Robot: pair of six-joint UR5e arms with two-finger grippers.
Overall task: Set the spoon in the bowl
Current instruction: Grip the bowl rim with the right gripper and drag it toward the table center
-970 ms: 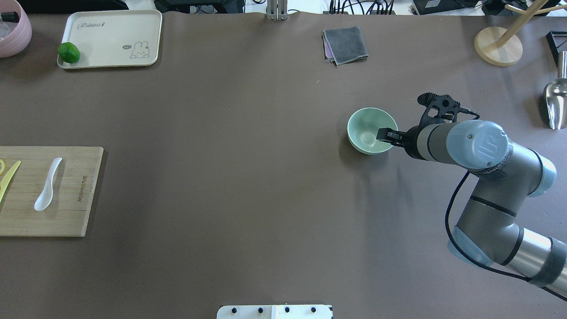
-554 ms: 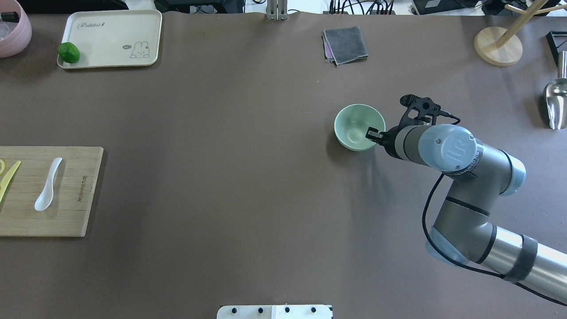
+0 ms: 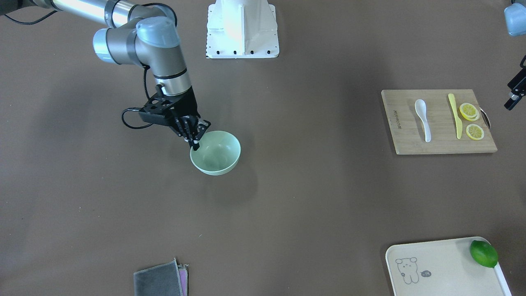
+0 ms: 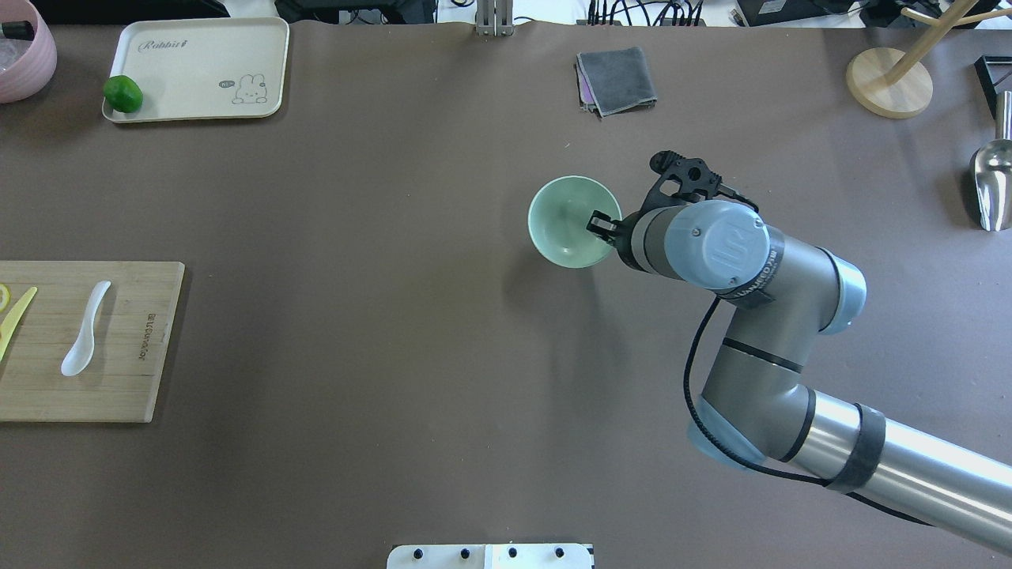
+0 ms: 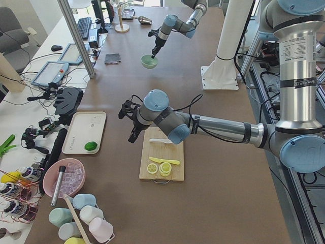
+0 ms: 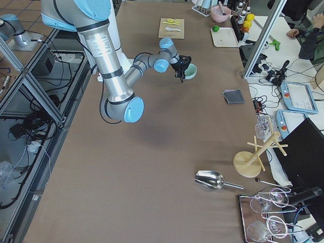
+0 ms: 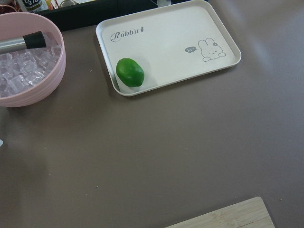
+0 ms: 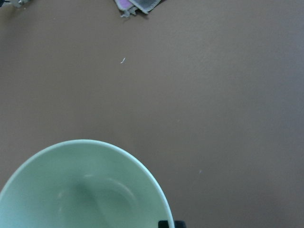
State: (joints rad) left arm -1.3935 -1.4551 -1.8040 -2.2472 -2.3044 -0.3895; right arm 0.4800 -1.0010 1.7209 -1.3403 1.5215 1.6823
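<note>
The white spoon (image 4: 83, 336) lies on the bamboo cutting board (image 4: 118, 395) at the table's left edge; it also shows in the front view (image 3: 422, 117). My right gripper (image 4: 601, 225) is shut on the near-right rim of the pale green bowl (image 4: 565, 221) and holds it a little above the table, near the middle right. The bowl is empty in the right wrist view (image 8: 80, 190). My left gripper (image 3: 513, 98) hangs beside the board's outer end, apart from the spoon; I cannot tell whether it is open or shut.
A yellow knife (image 4: 16, 320) and lemon slices (image 3: 468, 111) lie on the board beside the spoon. A cream tray (image 4: 198, 47) with a lime (image 4: 122, 93) and a pink bowl (image 4: 24, 55) stand far left. A grey cloth (image 4: 617, 79), wooden stand (image 4: 889, 83) and metal scoop (image 4: 992, 182) lie far right.
My right gripper has carried the bowl to the left across the table and slightly farther from the robot. The spoon has not moved.
</note>
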